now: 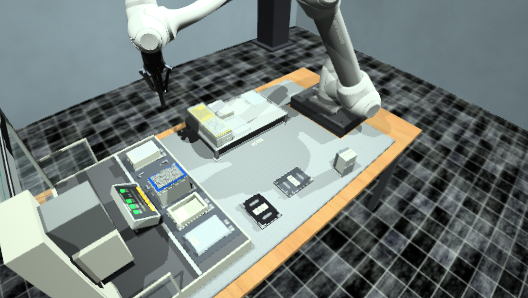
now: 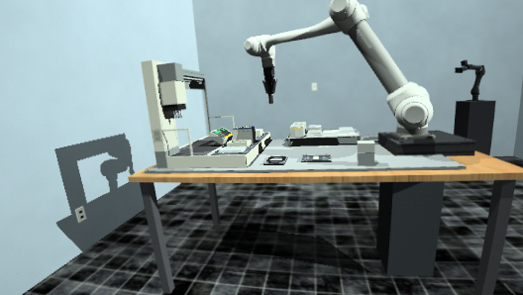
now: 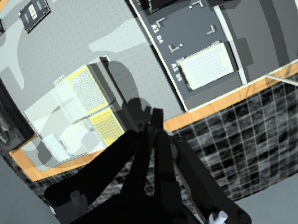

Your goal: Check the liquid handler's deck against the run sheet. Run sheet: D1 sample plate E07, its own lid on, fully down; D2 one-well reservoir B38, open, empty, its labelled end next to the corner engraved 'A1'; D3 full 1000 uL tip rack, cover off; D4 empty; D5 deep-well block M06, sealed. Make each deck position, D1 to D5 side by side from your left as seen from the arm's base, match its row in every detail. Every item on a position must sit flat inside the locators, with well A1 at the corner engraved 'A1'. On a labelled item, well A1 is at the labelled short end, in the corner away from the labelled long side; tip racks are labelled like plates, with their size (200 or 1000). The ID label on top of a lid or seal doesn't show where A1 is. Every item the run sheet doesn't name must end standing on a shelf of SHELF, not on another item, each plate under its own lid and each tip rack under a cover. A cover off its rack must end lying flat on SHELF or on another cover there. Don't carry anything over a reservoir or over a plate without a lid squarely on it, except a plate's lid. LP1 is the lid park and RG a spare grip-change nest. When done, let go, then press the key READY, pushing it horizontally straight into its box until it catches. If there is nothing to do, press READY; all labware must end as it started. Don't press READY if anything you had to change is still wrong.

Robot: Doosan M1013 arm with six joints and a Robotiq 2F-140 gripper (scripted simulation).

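Observation:
My gripper (image 1: 161, 97) is shut and empty. It hangs high above the table's far edge, between the deck and the shelf, and also shows in the side view (image 2: 270, 99) and the wrist view (image 3: 152, 123). On the deck (image 1: 178, 200) stand, from near to far, a lidded plate (image 1: 207, 235), an open white reservoir (image 1: 187, 208), a blue-framed tip rack (image 1: 169, 181) and a white block (image 1: 144, 153). Most labels are too small to read.
The shelf (image 1: 240, 117) holds several items, among them a yellow-topped box (image 1: 210, 122). Two black nests (image 1: 260, 210) (image 1: 293, 182) lie on the mat. A small grey key box (image 1: 345, 161) stands near the arm's base (image 1: 330, 115). The liquid handler's tower (image 2: 162, 110) and a green-lit panel (image 1: 134, 205) border the deck.

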